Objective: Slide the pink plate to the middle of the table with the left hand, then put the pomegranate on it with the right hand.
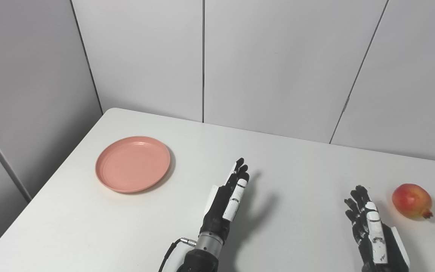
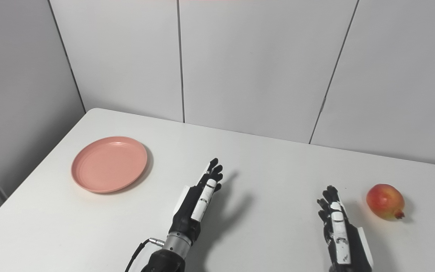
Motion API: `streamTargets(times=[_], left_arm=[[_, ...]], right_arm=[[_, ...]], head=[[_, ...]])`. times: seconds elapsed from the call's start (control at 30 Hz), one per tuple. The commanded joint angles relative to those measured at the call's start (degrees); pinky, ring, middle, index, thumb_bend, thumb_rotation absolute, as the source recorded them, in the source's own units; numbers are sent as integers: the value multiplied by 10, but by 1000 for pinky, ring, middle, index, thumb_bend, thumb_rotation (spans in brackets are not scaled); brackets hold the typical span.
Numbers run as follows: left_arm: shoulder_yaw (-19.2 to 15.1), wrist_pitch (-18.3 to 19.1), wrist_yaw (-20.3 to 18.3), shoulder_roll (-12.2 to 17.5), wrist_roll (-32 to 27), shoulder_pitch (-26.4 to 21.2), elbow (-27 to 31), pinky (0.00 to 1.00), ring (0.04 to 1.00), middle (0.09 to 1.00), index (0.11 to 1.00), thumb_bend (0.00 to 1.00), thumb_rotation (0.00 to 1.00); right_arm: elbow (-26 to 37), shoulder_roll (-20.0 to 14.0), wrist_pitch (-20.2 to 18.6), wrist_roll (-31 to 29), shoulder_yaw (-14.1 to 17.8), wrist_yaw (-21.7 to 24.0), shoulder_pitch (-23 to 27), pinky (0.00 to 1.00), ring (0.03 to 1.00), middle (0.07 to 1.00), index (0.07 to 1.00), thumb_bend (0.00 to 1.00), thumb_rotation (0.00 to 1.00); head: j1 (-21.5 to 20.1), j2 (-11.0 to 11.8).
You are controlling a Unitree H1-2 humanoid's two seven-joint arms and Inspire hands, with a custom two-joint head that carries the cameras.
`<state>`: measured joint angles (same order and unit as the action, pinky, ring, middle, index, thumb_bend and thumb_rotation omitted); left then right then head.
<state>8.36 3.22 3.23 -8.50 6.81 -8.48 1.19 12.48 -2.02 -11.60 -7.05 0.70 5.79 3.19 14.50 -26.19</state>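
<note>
A round pink plate (image 1: 133,164) lies flat on the left part of the white table (image 1: 285,162), nothing on it. A red-yellow pomegranate (image 1: 411,200) rests on the table at the far right. My left hand (image 1: 229,196) hovers over the table's middle, right of the plate and well apart from it, fingers stretched out and open, holding nothing. My right hand (image 1: 368,223) is low at the right, just left of the pomegranate without touching it, fingers spread and open.
Grey wall panels (image 1: 278,68) stand close behind the table's far edge and along its left side. The table's left edge runs diagonally just beyond the plate. A black cable (image 1: 168,251) loops at the left wrist.
</note>
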Motion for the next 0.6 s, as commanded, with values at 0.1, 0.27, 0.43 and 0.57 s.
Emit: streamTargets(times=[0.1, 0.27, 0.43, 0.57], left_arm=[[0, 9, -7, 1, 3, -24, 46, 952, 946, 964, 954, 472, 1000], [-3, 16, -9, 9, 8, -32, 73, 943, 937, 961, 953, 442, 1000], [-10, 13, -9, 19, 9, -43, 87, 946, 948, 964, 952, 440, 1000], [-23, 19, -6, 24, 7, -52, 105, 969, 953, 966, 957, 457, 1000]], right_arm=[[6, 1, 39, -5, 2, 2, 12, 1000, 975, 980, 972, 212, 1000], [4, 2, 40, -2, 1, 1, 12, 1000, 971, 978, 970, 200, 1000], [4, 3, 39, 1, 2, -1, 13, 1000, 965, 974, 965, 200, 1000], [2, 1, 41, 3, 1, 0, 13, 1000, 966, 975, 967, 196, 1000]], head=[[0, 0], [1, 1], [3, 3], [5, 5]])
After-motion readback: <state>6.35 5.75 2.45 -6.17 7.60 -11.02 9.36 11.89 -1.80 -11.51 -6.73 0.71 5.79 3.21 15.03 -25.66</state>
